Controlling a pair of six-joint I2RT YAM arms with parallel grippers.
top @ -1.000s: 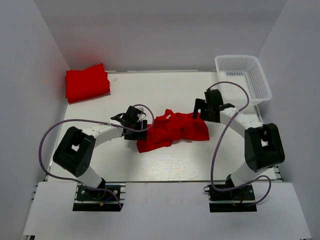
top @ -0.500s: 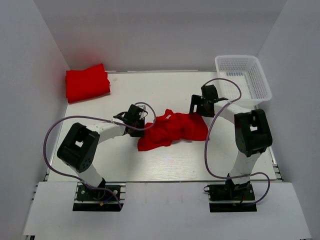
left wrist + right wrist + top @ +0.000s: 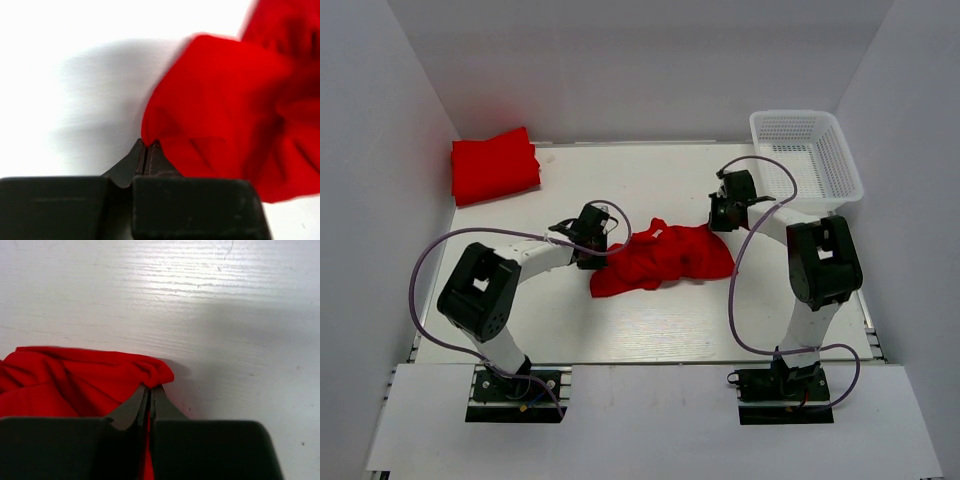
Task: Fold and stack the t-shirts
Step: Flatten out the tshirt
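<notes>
We see a crumpled bright red soft fabric t-shirt [image 3: 665, 258] lying in a loose heap near the middle of the flat white table [image 3: 650, 190], between the two black arms. The left gripper [image 3: 601, 248] reaches in from the left and meets the left edge of the heap. In the left wrist view its fingers [image 3: 152, 156] are pressed together with no gap, and a fold of the crumpled shirt [image 3: 225, 120] rises straight from their tips, so we read it as pinched on that edge. The cloth there casts a soft shadow on the table, which suggests it is a little off the surface. The right gripper [image 3: 721, 224] comes in from the far right and sits at the upper right corner of the heap. In the right wrist view its fingers [image 3: 161, 407] are likewise closed, with a sliver of red cloth [image 3: 75, 385] showing between them, so it is clamped on the shirt's bunched corner, and bare table [image 3: 200, 300] lies beyond. A second, folded bright red fabric t-shirt [image 3: 495, 165] lies as a neat thick rectangle in the far left corner of the table, well apart from the crumpled one. A white plastic mesh basket [image 3: 845, 170] stands at the far right corner, just beyond the right arm, and we can make out nothing inside it
</notes>
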